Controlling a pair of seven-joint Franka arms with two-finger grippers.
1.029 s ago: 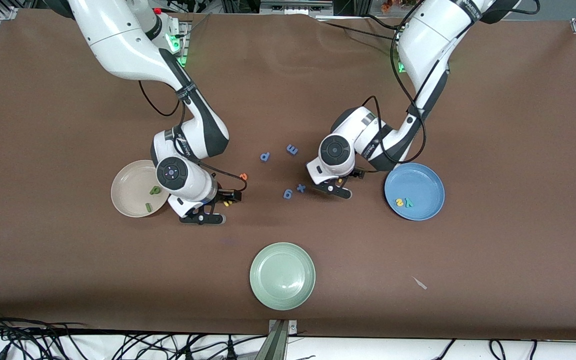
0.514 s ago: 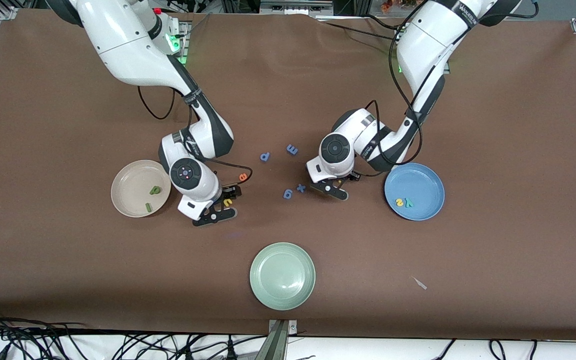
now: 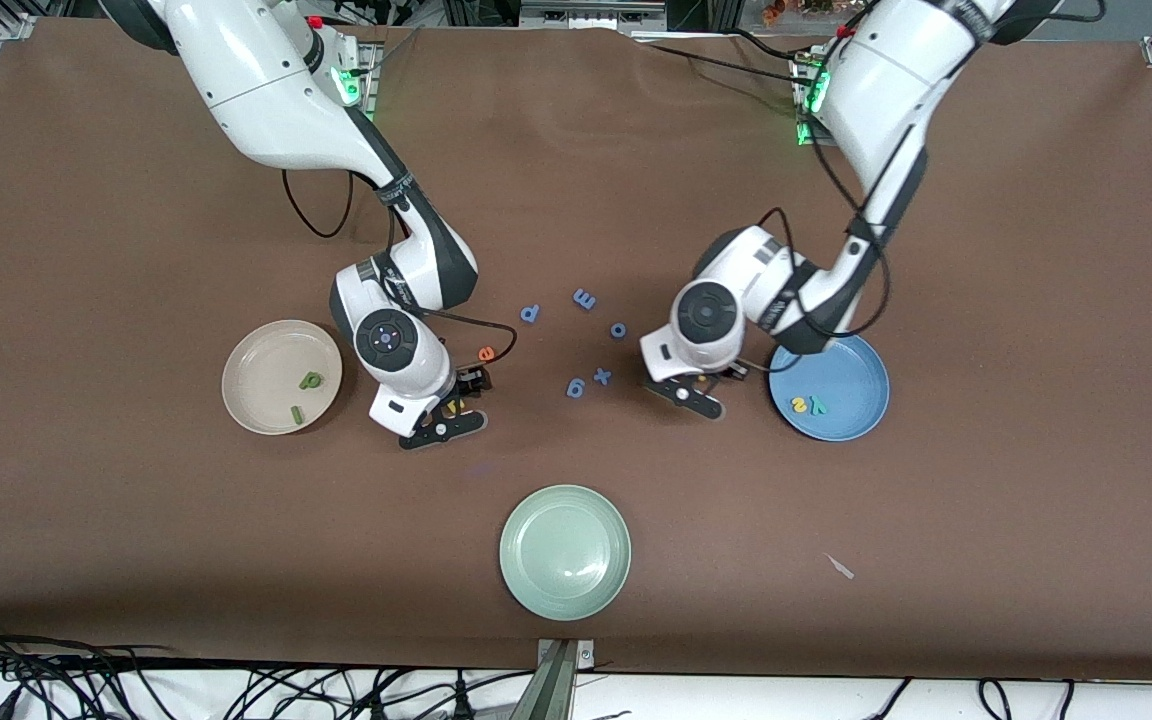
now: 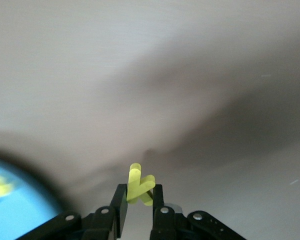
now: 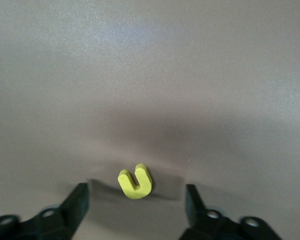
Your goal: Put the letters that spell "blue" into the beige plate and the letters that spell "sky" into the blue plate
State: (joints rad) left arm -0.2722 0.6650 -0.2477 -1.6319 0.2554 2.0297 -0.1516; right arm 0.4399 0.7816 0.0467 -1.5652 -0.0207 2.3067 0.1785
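The left gripper (image 4: 139, 200), beside the blue plate (image 3: 841, 395), is clenched on the yellow k (image 4: 139, 185), which sticks out past its fingertips. The right gripper (image 5: 136, 202) stands spread above the table, the yellow u (image 5: 135, 181) lying loose between its fingers, seemingly untouched. The orange e (image 3: 485, 353) lies just beside it. The beige plate (image 3: 261, 385) holds the dark green b (image 3: 310, 380) and thin green l (image 3: 296, 414).
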